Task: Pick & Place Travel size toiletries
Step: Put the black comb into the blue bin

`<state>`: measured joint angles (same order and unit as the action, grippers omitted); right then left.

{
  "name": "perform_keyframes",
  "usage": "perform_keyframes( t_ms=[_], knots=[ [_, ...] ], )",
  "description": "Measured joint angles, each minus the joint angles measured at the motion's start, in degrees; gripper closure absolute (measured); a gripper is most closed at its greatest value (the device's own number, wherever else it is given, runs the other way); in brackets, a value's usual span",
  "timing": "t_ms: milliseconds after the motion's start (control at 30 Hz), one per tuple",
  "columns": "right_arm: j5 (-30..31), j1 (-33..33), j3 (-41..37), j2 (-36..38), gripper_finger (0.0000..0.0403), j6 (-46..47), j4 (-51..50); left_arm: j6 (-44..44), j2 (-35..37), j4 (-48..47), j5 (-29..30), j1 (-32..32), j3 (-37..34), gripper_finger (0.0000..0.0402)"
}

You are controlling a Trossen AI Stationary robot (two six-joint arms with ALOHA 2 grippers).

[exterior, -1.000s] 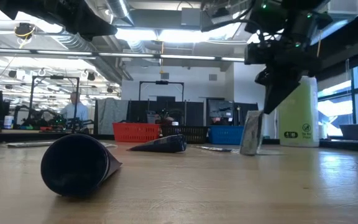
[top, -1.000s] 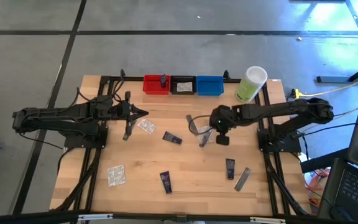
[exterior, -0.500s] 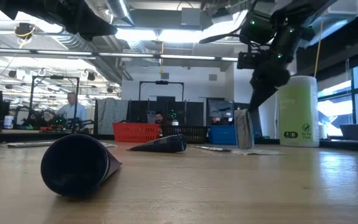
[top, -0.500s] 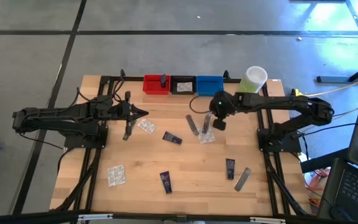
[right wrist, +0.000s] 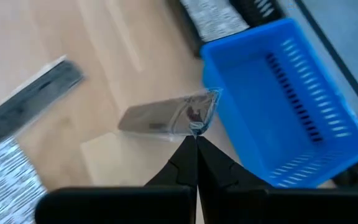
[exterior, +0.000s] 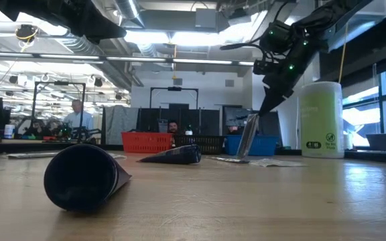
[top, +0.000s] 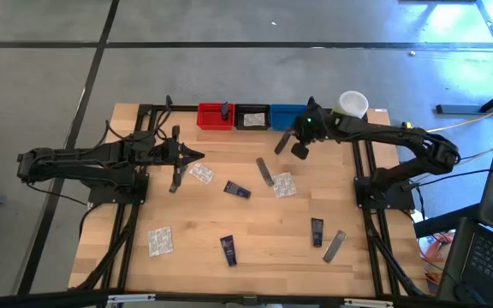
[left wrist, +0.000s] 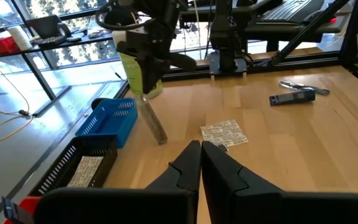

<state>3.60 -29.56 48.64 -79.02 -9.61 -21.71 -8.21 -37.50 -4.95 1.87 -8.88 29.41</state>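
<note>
- At roughly 1 o'clock on the table (top: 135,257) in the high view, right gripper (top: 296,145) hangs beside the blue bin (top: 288,116), fingers pinched tight on one tip of a slim grey sachet (right wrist: 166,118).
- Sachet dangles free, tilted, other end off the wood; low view shows it (exterior: 248,139) slanting below the gripper (exterior: 271,100), in front of the blue bin.
- Handling guess: v. light, thin, flexible foil, prob slick. Edge pinch lets it swing and flop; a grip deeper in from the tip would steady it. Not fragile, but hard squeeze on the filled middle could burst it.
- Left gripper (top: 197,156) sits at abt 10 o'clock, jaws closed on nothing, waiting.
- Left on table: second grey sachet (top: 266,171) near centre, clear packet (top: 284,184) just beside it at its 4 o'clock, another clear packet (top: 200,174) close to left gripper, third clear packet (top: 160,241) at 8 o'clock.
- Navy tubes: one (top: 237,189) near centre, one (top: 228,248) at 6 o'clock, one (top: 317,230) at 4 o'clock w/ a grey sachet (top: 334,245) beside it.
- Tubes look stiffer and rounder, may roll; take across the body. Clear packets crinkly, soft; take by a sealed edge.
- Red bin (top: 215,116) and black bin (top: 252,117) sit at 12 o'clock; pale-green container (top: 347,114) at 1–2 o'clock, not for picking.
</note>
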Motion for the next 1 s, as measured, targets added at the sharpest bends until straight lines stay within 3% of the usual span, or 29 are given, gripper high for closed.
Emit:
perform_keyframes(
  t_ms=[433,1000],
  knots=[
    [-1.3,-6.5,0.0,0.0,0.0403,-0.2,7.3,0.0,0.0,0.0,0.0,0.0,0.0,0.0392],
    [-1.6,-8.1,0.0,0.0,0.0403,1.5,21.1,0.0,0.0,0.0,0.0,0.0,0.0,0.0390]
  ],
)
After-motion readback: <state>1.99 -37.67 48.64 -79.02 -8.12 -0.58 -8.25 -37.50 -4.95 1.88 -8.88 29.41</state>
